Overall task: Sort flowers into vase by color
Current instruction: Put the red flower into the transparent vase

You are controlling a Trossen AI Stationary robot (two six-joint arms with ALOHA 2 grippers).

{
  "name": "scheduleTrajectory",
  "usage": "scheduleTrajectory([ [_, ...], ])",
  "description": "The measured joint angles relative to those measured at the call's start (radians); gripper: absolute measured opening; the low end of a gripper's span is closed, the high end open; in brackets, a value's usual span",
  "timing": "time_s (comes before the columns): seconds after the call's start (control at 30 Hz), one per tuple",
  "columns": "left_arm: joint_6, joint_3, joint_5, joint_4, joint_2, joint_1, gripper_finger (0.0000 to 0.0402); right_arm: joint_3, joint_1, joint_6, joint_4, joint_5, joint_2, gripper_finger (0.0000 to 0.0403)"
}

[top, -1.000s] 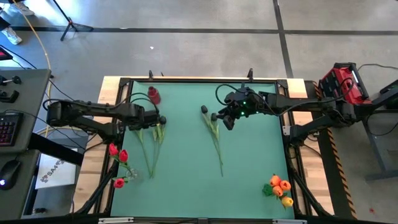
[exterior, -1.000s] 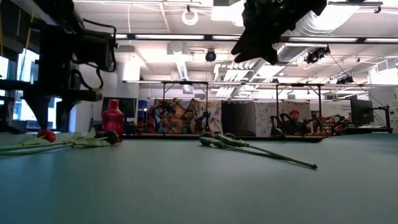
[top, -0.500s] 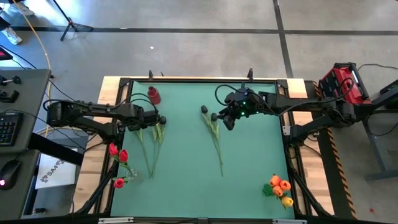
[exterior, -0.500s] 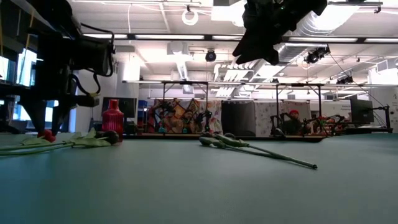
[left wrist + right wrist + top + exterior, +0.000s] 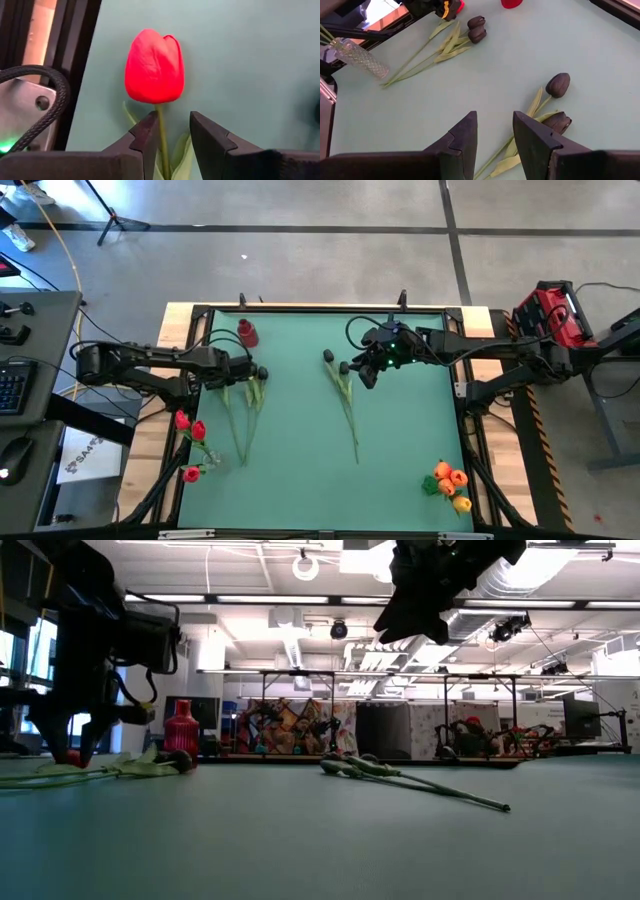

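Note:
A red tulip (image 5: 154, 65) lies on the green table at its left side. Its stem (image 5: 162, 142) runs up between the fingers of my left gripper (image 5: 174, 117), which is open and points down over it (image 5: 228, 372). Two black tulips (image 5: 477, 28) lie beside it, heads toward the far edge. Two more black tulips (image 5: 558, 85) lie mid-table under my right gripper (image 5: 494, 117), which hangs open above them (image 5: 362, 372). A glass vase (image 5: 205, 452) with red tulips stands at the left edge. My left gripper straddles the red tulip's stem just below the head (image 5: 162, 125), coming from above with the fingers across the stem. The stem runs close along one finger (image 5: 148, 135), and a gap shows to the other. Whether it touches, I cannot tell. The tulip lies flat on the table.
A red vase (image 5: 247, 333) stands near the far left corner. Orange tulips (image 5: 450, 483) are bunched at the near right corner. The near middle part of the table (image 5: 300, 490) is bare green mat.
My left gripper has sunk toward the red tulip on the table. The flowers have stayed where they were.

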Motion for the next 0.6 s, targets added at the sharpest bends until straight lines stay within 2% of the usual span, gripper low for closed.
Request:
scheduleTrajectory([
  [0.4, 0.029, -0.011, 0.001, 0.020, 0.001, 0.006, 0.0094, 0.000, 0.000, 0.027, 0.000, 0.000, 0.000, 0.0114],
  [0.6, 0.079, -0.003, -0.002, 0.065, 0.001, 0.006, 0.0035, 0.000, 0.000, 0.050, 0.000, 0.000, 0.000, 0.0114],
])
